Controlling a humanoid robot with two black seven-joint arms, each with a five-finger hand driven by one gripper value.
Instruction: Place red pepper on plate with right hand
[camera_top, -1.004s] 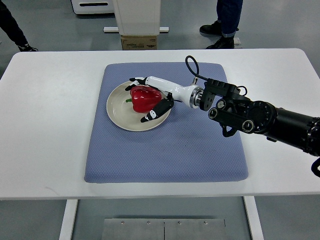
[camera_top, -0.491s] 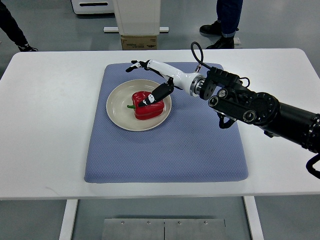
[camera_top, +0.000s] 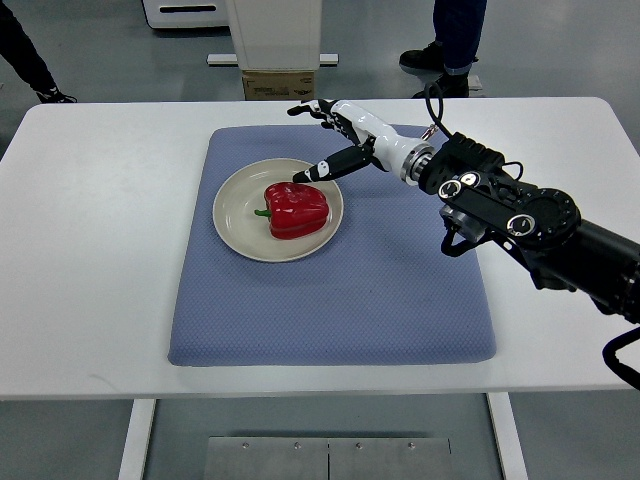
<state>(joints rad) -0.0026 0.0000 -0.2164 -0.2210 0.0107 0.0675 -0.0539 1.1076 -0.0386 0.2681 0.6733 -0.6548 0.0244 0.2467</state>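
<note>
A red pepper with a green stem lies on its side on the cream plate, slightly right of the plate's middle. The plate rests on the upper left part of the blue mat. My right hand hovers above the plate's far right rim, fingers spread, holding nothing and clear of the pepper. Its black arm comes in from the right edge. The left arm is out of sight.
The white table carries the mat. Behind the far edge stand a cardboard box and a white pedestal. A person's legs and shoes stand at the back right; another shoe shows at the far left.
My right hand let go of the pepper, which now rests on the plate, then lifted and drew back to the upper right, its fingers still open.
</note>
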